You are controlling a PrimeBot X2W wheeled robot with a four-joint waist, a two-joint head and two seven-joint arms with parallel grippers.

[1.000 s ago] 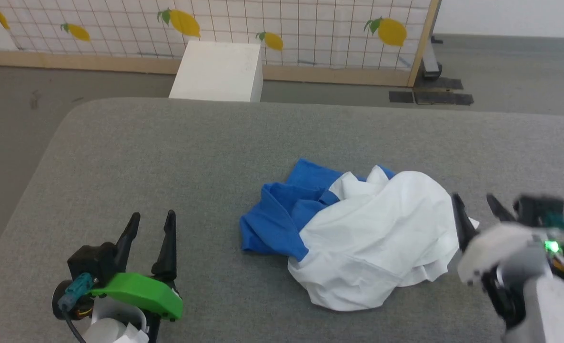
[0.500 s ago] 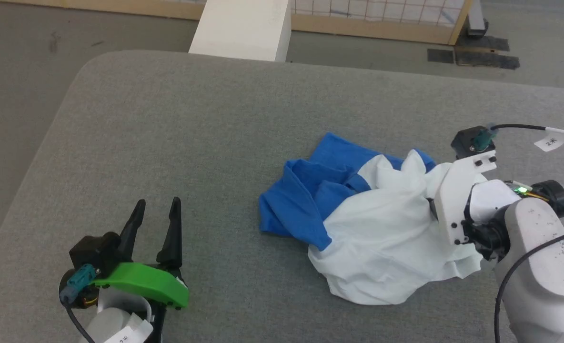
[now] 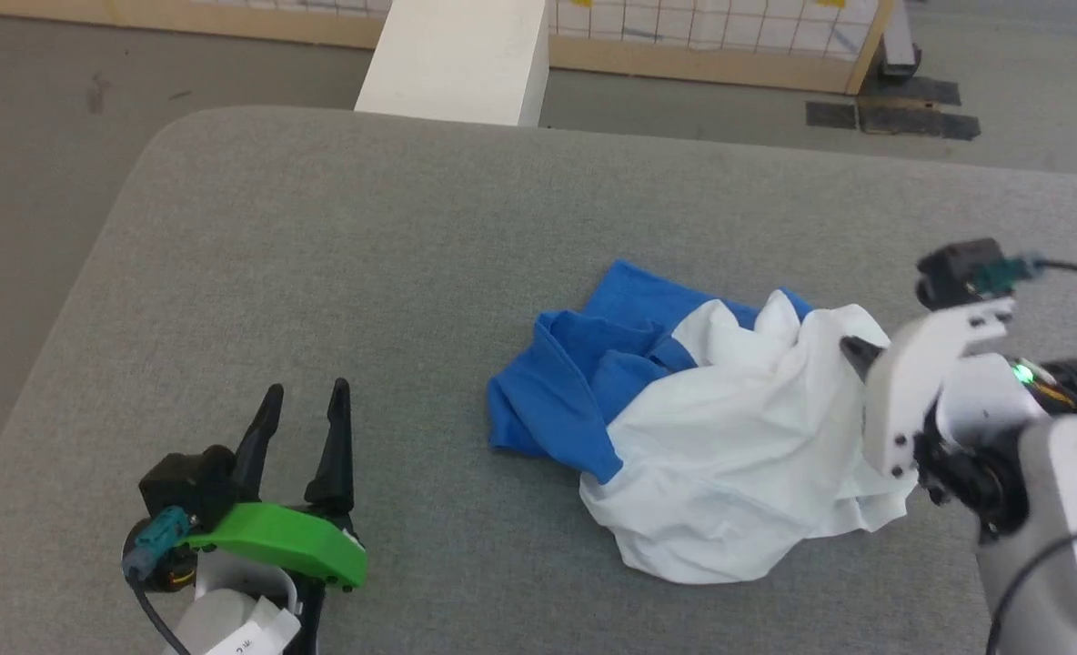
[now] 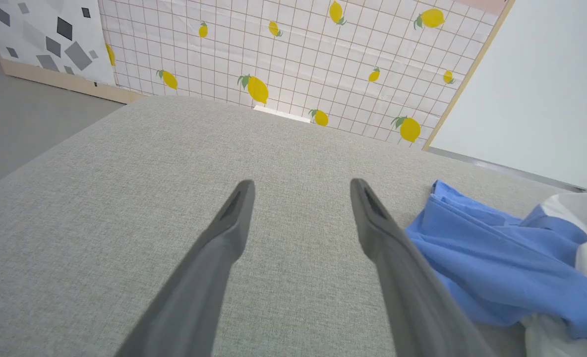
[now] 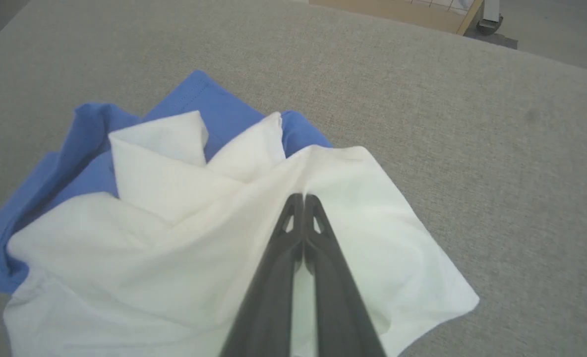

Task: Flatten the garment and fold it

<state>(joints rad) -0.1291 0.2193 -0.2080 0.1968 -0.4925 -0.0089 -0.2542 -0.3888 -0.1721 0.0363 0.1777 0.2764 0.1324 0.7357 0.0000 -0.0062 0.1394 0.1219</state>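
The garment (image 3: pixel 711 437) lies crumpled right of the table's middle, white body in front and blue sleeve fabric bunched at its left and back. My right gripper (image 3: pixel 852 350) is at its right side, shut on a fold of the white cloth; in the right wrist view the fingers (image 5: pixel 303 198) meet with the garment (image 5: pixel 164 208) pinched at their tips and drawn into a ridge. My left gripper (image 3: pixel 306 391) rests open at the lower left, well apart from the shirt. In the left wrist view it (image 4: pixel 302 183) holds nothing, and the garment (image 4: pixel 497 263) lies to its right.
The grey padded table (image 3: pixel 320 227) has a rounded far-left corner with floor beyond it. A white box (image 3: pixel 457 55) stands behind the far edge. A lemon-print grid panel (image 4: pixel 323 54) with a wooden frame closes the back.
The head camera has tilted down. My right gripper came in from the garment's right edge, shut on the white cloth and pinched a fold. The left gripper stayed put.
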